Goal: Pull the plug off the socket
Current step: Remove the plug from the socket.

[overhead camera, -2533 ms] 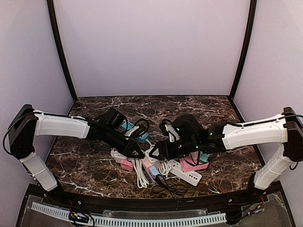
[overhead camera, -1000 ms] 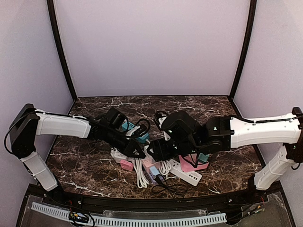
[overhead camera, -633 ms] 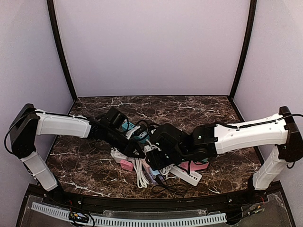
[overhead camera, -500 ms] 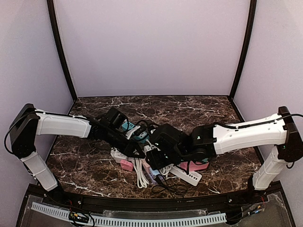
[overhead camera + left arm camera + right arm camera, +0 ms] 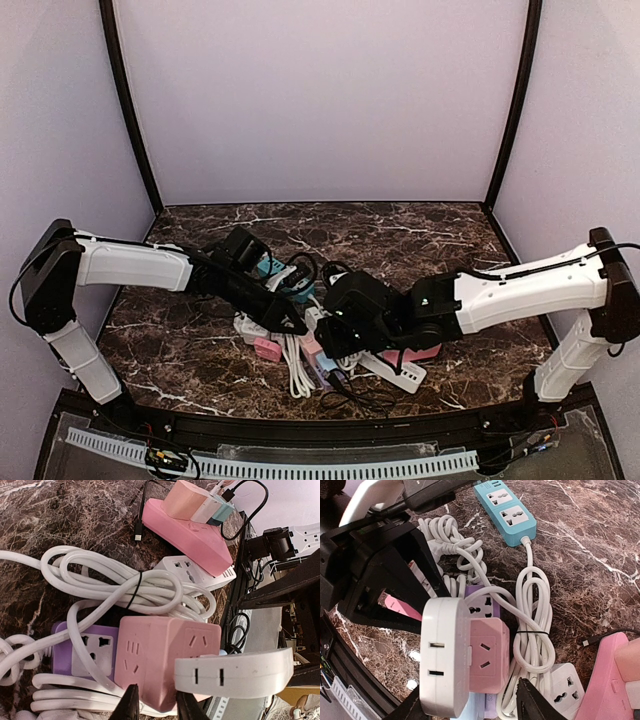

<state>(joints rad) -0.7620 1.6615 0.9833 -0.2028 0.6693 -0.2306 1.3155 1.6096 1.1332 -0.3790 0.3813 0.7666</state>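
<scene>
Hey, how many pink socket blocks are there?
3: pink cube against the white adapter, pink strip at the pile's right, small pink block by the left gripper. Others may be hidden.

Teal power strip [image 5: 508, 508] on marble table [image 5: 592, 540]; bundled white cable [image 5: 532, 630] beside purple strip [image 5: 484, 605]

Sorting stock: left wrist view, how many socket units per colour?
Pink socket cube, larger pink block: 2
White flat adapter, white power strip: 2
Purple power strip: 1
Peach cube adapter: 1
White-and-teal adapter: 1
Total: 7
</scene>
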